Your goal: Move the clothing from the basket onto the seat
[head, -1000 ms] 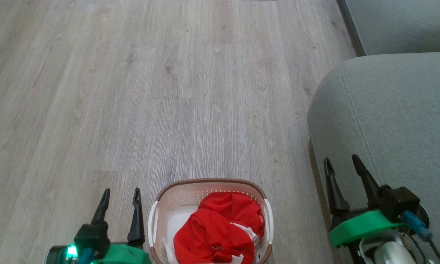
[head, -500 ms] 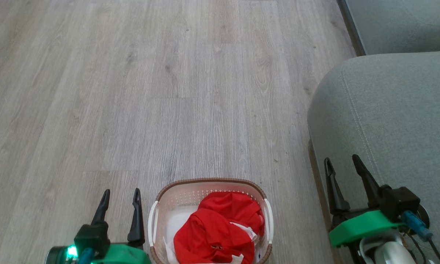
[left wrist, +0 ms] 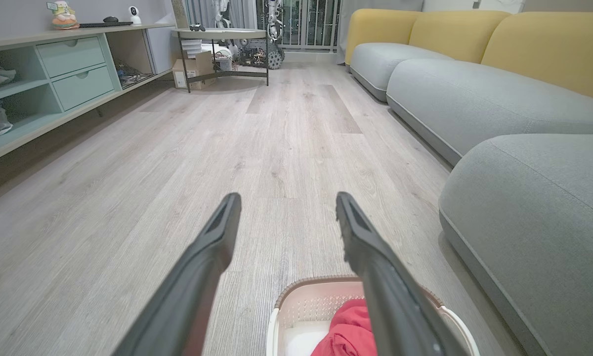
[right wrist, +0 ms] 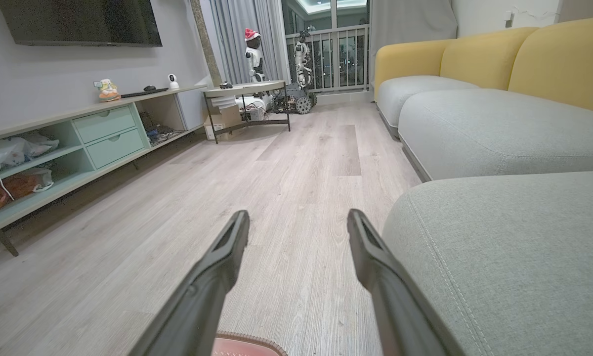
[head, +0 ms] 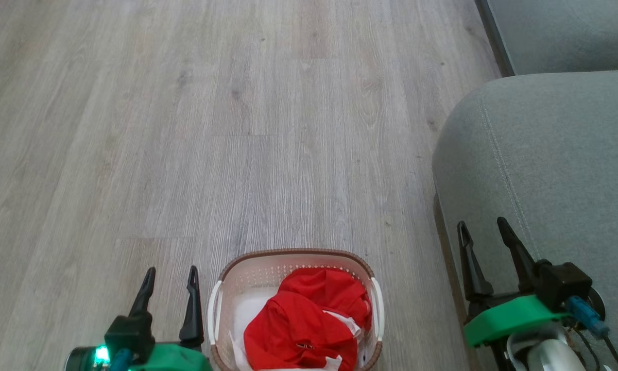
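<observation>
Fingers apart and empty, the left gripper [head: 171, 269] sits at the lower left of the head view, just beside the basket [head: 296, 253], which stands on the floor [head: 237, 129]. The clothing [head: 309, 319] lies heaped inside it, all red folds with some white showing, none of it yet lifted. The right gripper [head: 481, 222], also spread and holding nothing, hangs at the lower right over the near edge of the seat [head: 546, 154], well apart from the basket. In the left wrist view the left gripper [left wrist: 288, 196] points along the floor, with the basket [left wrist: 306, 283] and a corner of the clothing [left wrist: 348, 331] low beneath its right finger and the seat [left wrist: 538, 212] off to the side. In the right wrist view the right gripper [right wrist: 298, 213] is open over the floor, the seat [right wrist: 499, 247] close by one finger and a sliver of basket rim [right wrist: 247, 341] at the bottom edge. The likely trouble is in the pick. The heap is loose, so a pinch may take only one fold and let it slip, or drag a second garment half out. The basket looks light and could tip or slide if a finger catches its holes or handle. Cloth trailing over the rim could also drop on the floor short of the seat.
</observation>
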